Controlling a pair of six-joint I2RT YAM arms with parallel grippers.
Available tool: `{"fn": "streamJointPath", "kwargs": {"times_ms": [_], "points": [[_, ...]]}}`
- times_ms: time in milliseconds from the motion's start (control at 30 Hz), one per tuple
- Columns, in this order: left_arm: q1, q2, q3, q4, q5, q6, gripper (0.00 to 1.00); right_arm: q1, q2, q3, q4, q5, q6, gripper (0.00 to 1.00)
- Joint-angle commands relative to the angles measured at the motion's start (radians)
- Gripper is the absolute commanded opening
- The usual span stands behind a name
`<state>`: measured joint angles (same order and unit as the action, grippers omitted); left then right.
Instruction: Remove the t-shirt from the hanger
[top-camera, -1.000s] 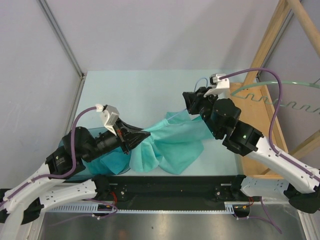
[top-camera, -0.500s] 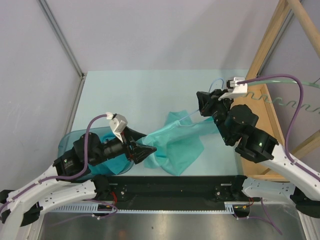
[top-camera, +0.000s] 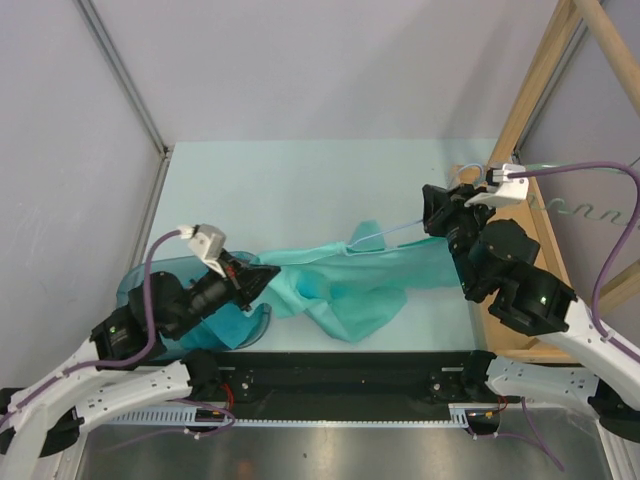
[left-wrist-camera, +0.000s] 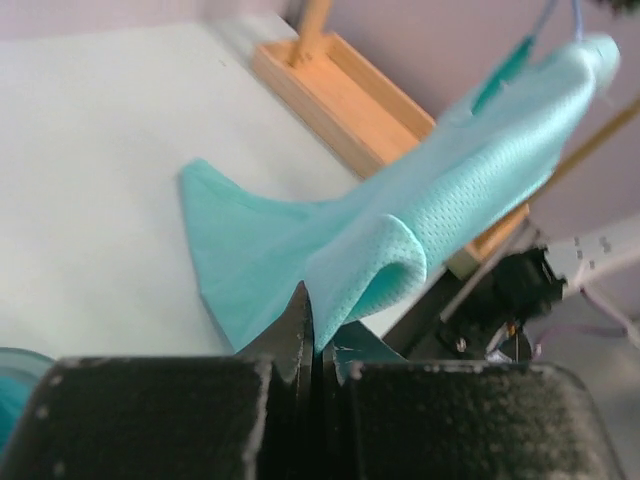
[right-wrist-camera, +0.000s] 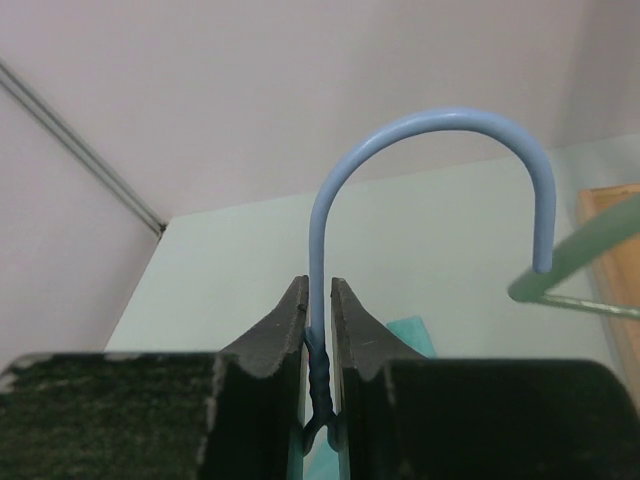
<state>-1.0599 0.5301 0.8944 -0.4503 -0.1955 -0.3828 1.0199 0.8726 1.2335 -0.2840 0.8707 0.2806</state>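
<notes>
Left fingers (left-wrist-camera: 296, 335) pinch t-shirt (left-wrist-camera: 450, 200), right fingers (right-wrist-camera: 283, 325) clamp hanger (right-wrist-camera: 440, 124).

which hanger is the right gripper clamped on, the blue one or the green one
The blue hanger: its twisted neck is pinched in the right gripper, with the hook sticking up. The green hanger is off to the side, ungripped.

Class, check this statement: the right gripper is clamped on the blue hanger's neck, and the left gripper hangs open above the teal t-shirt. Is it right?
One part is wrong: the left gripper is shut on the teal t-shirt, as the left wrist view shows. The right gripper is clamped on the blue hanger's neck.
</notes>
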Motion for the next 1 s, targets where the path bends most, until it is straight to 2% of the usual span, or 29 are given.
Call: {"fn": "streamJointPath", "kwargs": {"times_ms": [0, 167, 267, 467, 633, 700, 800, 967], "points": [[0.006, -0.114, 0.0, -0.016, -0.241, -0.065, 0.0, 0.003, -0.05, -0.028, 0.003, 0.125, 0.067, 0.0], [0.005, -0.215, -0.057, -0.03, -0.343, -0.12, 0.0, 0.003, -0.095, -0.072, 0.031, 0.156, 0.112, 0.0], [0.006, -0.237, -0.086, -0.019, -0.326, -0.129, 0.0, 0.003, -0.106, -0.085, 0.045, 0.123, 0.147, 0.0], [0.005, -0.142, -0.084, -0.024, -0.259, -0.165, 0.0, 0.003, -0.073, -0.101, 0.137, -0.068, 0.282, 0.0], [0.006, 0.016, -0.072, 0.051, -0.081, -0.157, 0.0, 0.044, 0.009, -0.094, 0.265, -0.266, 0.42, 0.0], [0.005, 0.121, -0.048, 0.074, 0.006, -0.142, 0.0, 0.069, 0.061, -0.08, 0.346, -0.301, 0.431, 0.0], [0.005, 0.224, -0.028, 0.096, 0.06, -0.134, 0.0, 0.109, 0.114, -0.023, 0.403, -0.412, 0.43, 0.0], [0.006, 0.32, -0.048, 0.153, 0.099, -0.114, 0.01, 0.181, 0.088, 0.047, 0.381, -0.378, 0.316, 0.0]]}}
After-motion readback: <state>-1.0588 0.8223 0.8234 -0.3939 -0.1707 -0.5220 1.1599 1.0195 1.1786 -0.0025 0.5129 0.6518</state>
